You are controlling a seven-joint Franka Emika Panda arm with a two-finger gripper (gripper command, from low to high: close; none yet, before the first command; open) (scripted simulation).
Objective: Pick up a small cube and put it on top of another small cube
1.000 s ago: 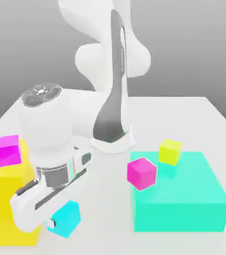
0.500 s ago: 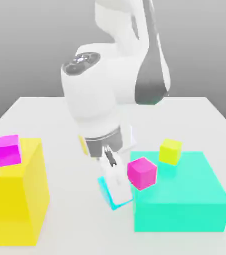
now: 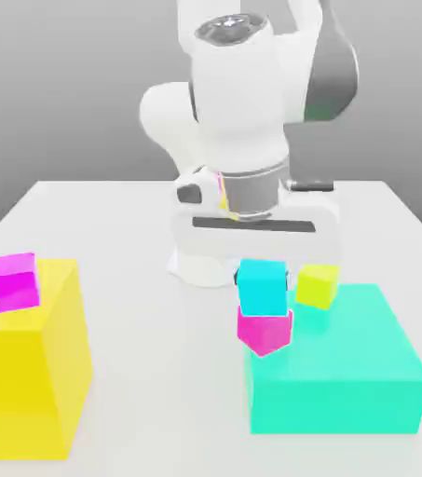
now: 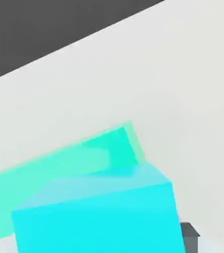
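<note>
Two fingers (image 3: 264, 279) gripping 1 cyan cube (image 3: 263, 288) w/ 1 pink cube (image 3: 265, 332) showing just below it in ext. view.

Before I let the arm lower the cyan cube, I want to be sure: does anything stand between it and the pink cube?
Nothing visible stands between them. In the exterior view the cyan cube, held by the gripper, appears directly above the pink cube; whether they touch, I cannot tell.

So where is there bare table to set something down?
Between the yellow block and the teal block, and in front of both blocks' gap. Crowded: the teal block's top, with the pink cube, cyan cube and lime cube.
</note>
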